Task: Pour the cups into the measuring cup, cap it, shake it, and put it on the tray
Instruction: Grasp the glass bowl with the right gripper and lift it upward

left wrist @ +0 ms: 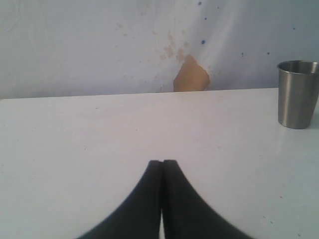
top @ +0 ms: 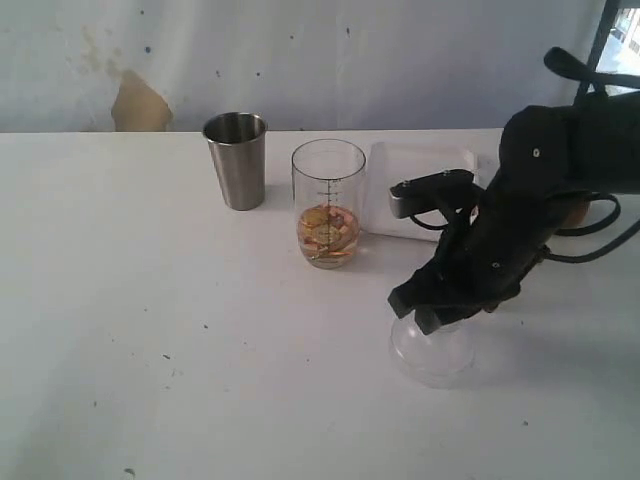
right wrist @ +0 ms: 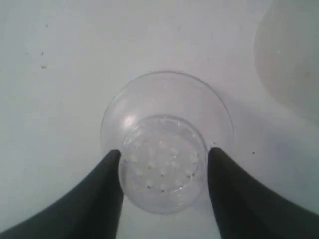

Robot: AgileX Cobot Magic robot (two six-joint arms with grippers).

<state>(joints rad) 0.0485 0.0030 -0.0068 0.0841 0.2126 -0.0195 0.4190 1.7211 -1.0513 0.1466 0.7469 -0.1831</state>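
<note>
Our right gripper (right wrist: 163,152) straddles clear cap (right wrist: 164,174), near right; firm grip we cannot tell. Left gripper (left wrist: 162,162) pinched closed, empty; wide table (top: 150,330) room left.

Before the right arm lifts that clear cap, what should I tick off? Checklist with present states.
1. Right gripper straddles the clear cap: ok.
2. Grip firm on the cap: cannot tell.
3. Measuring cup upright, mouth uncovered: ok.
4. Left gripper shut, holding nothing: ok.
5. Steel tumbler upright, apart from the measuring cup: ok.
6. Tray free for landing: cannot tell, partly hidden.
</note>
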